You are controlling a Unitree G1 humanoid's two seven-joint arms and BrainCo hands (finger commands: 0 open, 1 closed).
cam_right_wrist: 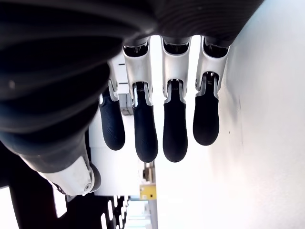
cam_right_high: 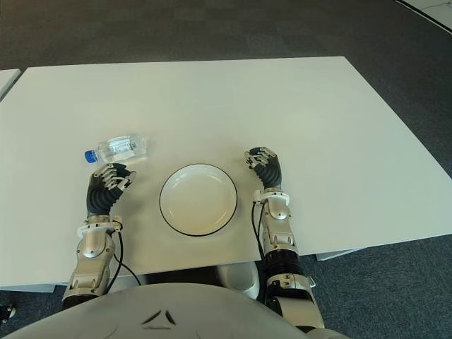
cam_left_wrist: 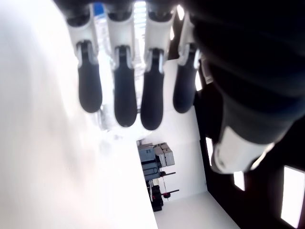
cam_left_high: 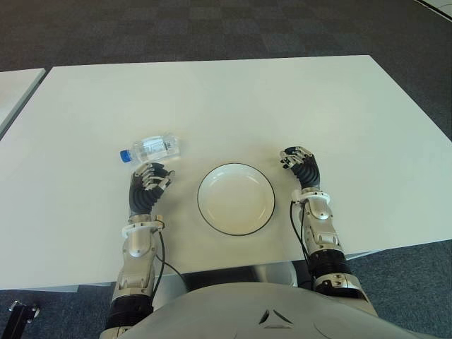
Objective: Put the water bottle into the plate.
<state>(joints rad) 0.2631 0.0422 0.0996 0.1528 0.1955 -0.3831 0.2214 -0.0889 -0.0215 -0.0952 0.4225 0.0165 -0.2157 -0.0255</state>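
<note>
progress: pretty much nothing is happening yet as far as i can tell, the plate (cam_left_high: 236, 198) is sitting there with nothing in it, so grabbing, carrying and dropping off are all still waiting to be done
water bottle (cam_left_high: 151, 149): it's lying on its side on the white table (cam_left_high: 212, 99), blue cap pointing to the robot's left, off to the left of the plate and a bit farther back, not touching it
left hand (cam_left_high: 147, 185): it's sitting just short of the bottle, fingers pointing at it. in its wrist view the fingers (cam_left_wrist: 125, 98) are hanging loosely curled with nothing between them, and the bottle is peeking through behind them, so it's holding nothing
right hand (cam_left_high: 304, 169): it's idling to the right of the plate, fingers relaxed and gripping nothing in its own wrist view
next bit, my guess: the left hand is looking like the one for the job, since it's right by the bottle. it's going to need to reach forward a little and wrap round the body
</note>
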